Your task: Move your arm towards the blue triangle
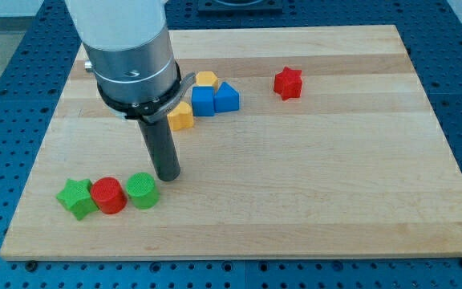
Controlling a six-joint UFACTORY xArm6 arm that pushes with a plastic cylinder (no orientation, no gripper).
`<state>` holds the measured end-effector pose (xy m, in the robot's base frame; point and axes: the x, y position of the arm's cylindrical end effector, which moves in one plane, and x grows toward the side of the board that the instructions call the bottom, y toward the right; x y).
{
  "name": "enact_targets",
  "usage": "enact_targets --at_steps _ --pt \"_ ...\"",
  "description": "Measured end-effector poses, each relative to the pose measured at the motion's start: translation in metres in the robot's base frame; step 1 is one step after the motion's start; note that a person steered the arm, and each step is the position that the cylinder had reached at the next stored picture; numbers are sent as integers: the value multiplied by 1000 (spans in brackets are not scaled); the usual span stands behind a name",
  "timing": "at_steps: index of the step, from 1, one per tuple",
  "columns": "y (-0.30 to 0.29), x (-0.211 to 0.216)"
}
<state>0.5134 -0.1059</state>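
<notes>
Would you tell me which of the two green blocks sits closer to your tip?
The green cylinder, at the right end of the bottom-left row, lies just left of my tip. The green star sits beyond the red cylinder.

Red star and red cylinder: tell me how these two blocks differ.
The red star is star-shaped with points; the red cylinder is round. The red star sits alone near the view's top right, touching nothing; the red cylinder sits near the bottom left, squeezed between the green star and green cylinder. My tip stands close to the red cylinder's row, far from the red star. Both are red and lie on the board.
</notes>
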Motion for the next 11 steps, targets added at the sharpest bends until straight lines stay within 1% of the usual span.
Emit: enact_targets --at_steps 2,3,4,7,8,10,11 --pt "-23 25" --pt "-25 26" --pt "-15 7" --pt "102 -81" --pt "121 -101" --pt "121 -146" --pt "104 -153"
